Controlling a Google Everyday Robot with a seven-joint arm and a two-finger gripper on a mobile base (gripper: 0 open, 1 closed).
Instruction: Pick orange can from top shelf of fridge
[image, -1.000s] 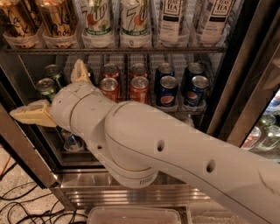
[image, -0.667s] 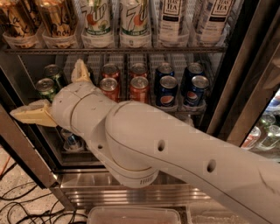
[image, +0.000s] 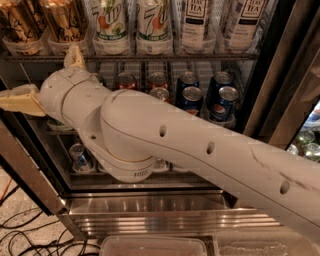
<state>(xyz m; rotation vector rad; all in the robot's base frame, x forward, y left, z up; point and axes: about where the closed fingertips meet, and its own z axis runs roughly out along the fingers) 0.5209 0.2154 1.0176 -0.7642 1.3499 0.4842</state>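
Up and leftward the tool (image: 47, 77) has risen. Its fingers are spread wide and grasp nothing, with one tip reaching just above the front edge of the top desk (image: 150, 58) in the fridge (image: 150, 205). Near that desk's front left corner stands the orange can (image: 62, 22), untouched.

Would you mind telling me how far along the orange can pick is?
Done: the stainless-framed fridge is open, and the two-finger gripper sits just in front of the grey wire top shelf. In hand: nothing, fingers spread and empty. Left: rise to a tall amber-gold can, grasp it, draw it out.
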